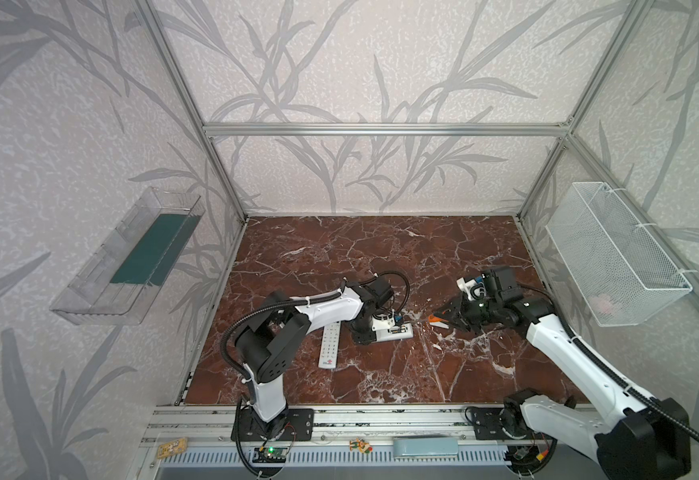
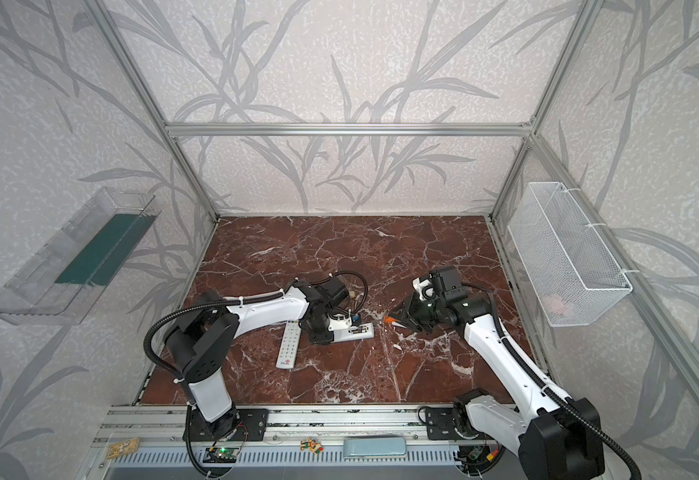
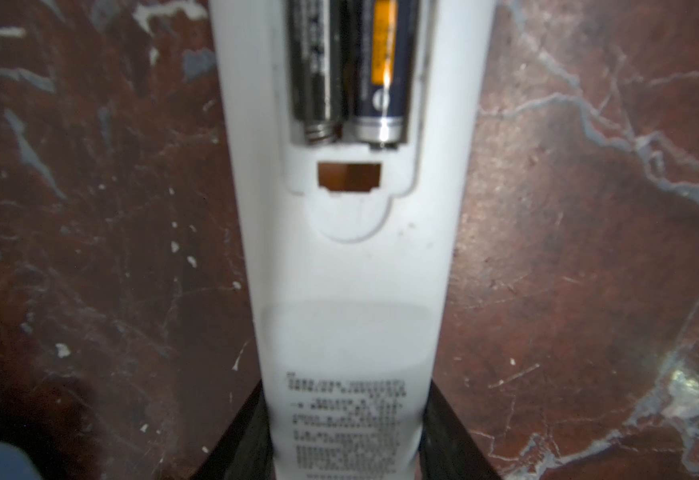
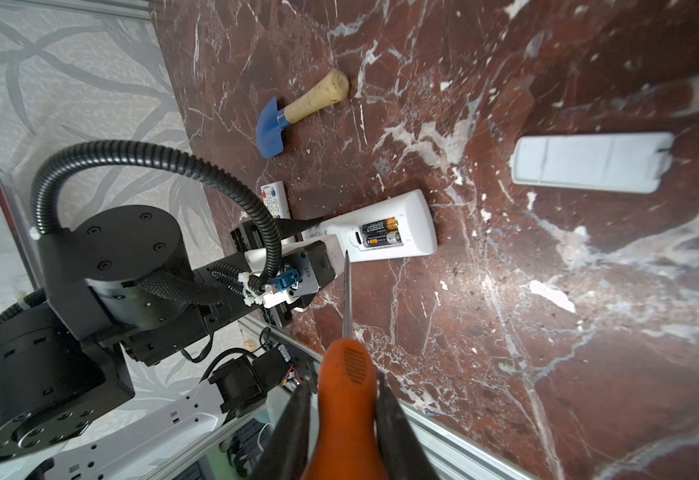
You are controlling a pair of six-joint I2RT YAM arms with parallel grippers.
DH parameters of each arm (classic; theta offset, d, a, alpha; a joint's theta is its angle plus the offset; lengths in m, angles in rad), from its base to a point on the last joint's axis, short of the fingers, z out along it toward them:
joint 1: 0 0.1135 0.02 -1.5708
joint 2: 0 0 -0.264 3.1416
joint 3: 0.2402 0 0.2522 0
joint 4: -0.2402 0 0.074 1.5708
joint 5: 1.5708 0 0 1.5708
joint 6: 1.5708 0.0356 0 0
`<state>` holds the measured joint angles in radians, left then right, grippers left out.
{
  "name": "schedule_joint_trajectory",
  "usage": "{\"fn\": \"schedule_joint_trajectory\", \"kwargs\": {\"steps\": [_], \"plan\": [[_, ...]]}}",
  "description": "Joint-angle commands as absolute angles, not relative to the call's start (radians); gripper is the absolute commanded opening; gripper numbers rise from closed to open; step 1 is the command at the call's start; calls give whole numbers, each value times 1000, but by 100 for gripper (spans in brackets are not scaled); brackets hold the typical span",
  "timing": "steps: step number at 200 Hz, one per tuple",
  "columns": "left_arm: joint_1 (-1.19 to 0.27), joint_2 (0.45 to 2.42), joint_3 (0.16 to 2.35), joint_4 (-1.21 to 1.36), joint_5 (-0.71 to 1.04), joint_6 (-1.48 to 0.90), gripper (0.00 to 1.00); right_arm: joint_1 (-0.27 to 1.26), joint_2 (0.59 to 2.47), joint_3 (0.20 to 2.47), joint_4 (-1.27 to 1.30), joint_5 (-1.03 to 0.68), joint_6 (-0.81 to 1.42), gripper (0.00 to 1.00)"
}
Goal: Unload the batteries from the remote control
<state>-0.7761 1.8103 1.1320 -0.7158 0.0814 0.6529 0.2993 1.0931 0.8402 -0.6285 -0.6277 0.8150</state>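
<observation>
My left pincer [image 3: 343, 419] pinches the remote control [image 3: 348, 270] at its label end, back upward. That puts the open bay ahead of its tips, with both batteries [image 3: 348, 70] exposed side by side inside. My right pincer [image 4: 341, 399] is clamped on an orange-handled tool [image 4: 345, 370] whose blade points forward, close to the remote's edge. I judge it is ready to lever a cell out. The cover [image 4: 593, 162] lies well beyond the blade.

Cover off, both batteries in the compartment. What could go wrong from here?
The right gripper holds the screwdriver by its handle only; its thin tip could slip off the batteries and gouge the remote.
The left gripper clamps the remote's end away from the compartment, so prying might pivot it.
A freed battery could roll across the table.
</observation>
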Motion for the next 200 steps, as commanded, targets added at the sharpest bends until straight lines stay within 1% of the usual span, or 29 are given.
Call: {"fn": "schedule_joint_trajectory", "kwargs": {"steps": [1,25,54,67,94,140,178,200], "plan": [[-775,1821,1200,-767,158,650,19,295,1071,900,-732,-561,720,0],[-757,1832,1296,-894,320,591,19,289,1060,933,-746,-525,679,0],[-737,1879,1411,-1053,513,462,18,288,1115,1009,-797,-491,570,0],[-735,1910,1446,-1120,600,438,17,288,1139,1030,-797,-489,549,0],[-725,1958,1488,-1194,733,371,16,292,1197,1079,-791,-495,505,0],[-694,2003,1486,-1197,1022,274,14,332,1311,1127,-792,-475,449,0],[-669,2033,1461,-1135,1226,181,13,407,1416,1193,-847,-374,403,0],[-658,2044,1436,-1085,1277,135,13,427,1471,1228,-880,-340,380,0]]}}
